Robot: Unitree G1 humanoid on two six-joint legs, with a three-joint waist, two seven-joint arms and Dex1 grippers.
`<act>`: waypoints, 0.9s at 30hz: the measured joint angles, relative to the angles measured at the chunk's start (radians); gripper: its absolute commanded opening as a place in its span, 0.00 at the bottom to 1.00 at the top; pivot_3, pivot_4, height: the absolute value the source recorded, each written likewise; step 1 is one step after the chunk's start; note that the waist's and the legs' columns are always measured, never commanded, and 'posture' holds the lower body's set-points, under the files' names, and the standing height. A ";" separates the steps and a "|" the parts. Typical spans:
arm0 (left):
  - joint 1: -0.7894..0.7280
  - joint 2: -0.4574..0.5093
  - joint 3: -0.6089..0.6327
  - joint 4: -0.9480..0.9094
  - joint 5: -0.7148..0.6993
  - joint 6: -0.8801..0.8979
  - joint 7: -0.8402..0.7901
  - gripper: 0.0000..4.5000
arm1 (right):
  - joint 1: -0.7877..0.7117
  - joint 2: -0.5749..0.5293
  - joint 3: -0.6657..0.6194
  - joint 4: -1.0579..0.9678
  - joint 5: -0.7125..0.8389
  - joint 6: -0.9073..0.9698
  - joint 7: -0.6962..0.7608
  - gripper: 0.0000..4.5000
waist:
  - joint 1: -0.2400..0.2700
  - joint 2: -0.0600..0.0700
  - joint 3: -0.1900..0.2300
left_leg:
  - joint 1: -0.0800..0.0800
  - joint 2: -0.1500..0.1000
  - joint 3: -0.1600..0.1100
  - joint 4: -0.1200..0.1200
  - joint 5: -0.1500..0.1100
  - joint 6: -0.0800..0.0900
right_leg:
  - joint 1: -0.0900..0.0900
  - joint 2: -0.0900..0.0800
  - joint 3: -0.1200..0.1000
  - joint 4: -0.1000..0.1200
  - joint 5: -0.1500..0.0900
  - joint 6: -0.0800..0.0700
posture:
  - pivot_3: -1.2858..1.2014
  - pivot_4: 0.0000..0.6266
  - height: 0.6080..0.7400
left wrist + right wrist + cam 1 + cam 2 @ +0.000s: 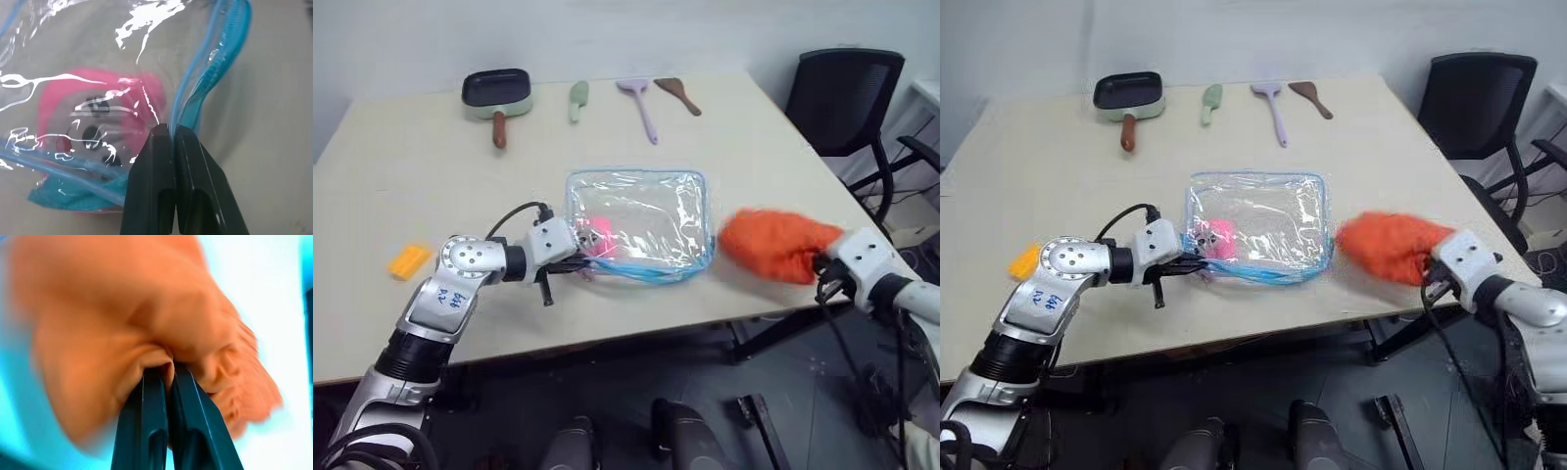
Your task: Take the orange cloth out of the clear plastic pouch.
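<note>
The clear plastic pouch with light blue trim lies flat in the middle of the table, a pink plush toy inside it near its left front corner. My left gripper is shut on the pouch's blue edge trim at that corner. The orange cloth is outside the pouch, bunched up just right of it over the table's right front edge. My right gripper is shut on a fold of the cloth.
A small yellow-orange toy brick lies at the left. At the back stand a dark pan, a green spatula, a purple spatula and a brown spoon. A black office chair is beyond the right edge.
</note>
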 measured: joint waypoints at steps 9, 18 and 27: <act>0.011 -0.010 0.012 -0.001 -0.018 0.000 0.000 0.00 | -0.046 0.017 -0.037 -0.041 0.032 0.041 -0.026 0.01 | 0.054 0.009 -0.007 | -0.037 -0.002 0.015 -0.003 0.006 -0.006 | -0.062 0.000 -0.033 0.043 -0.006 0.000 | 0.52 0.24 1.00; -0.039 -0.045 0.020 0.043 -0.037 0.110 0.009 0.00 | -0.184 0.052 0.081 0.094 -0.081 -0.074 -0.066 0.06 | 0.053 0.009 -0.007 | -0.037 -0.002 0.016 0.004 0.004 -0.001 | -0.055 -0.003 -0.038 0.038 -0.004 0.004 | 0.52 0.24 1.00; -0.068 -0.047 0.044 0.081 -0.067 0.182 0.003 0.52 | -0.173 0.045 0.123 0.162 -0.106 -0.105 0.004 0.68 | 0.052 0.009 -0.007 | -0.037 -0.002 0.015 0.004 0.004 -0.001 | -0.054 -0.002 -0.039 0.038 -0.004 0.004 | 0.52 0.24 1.00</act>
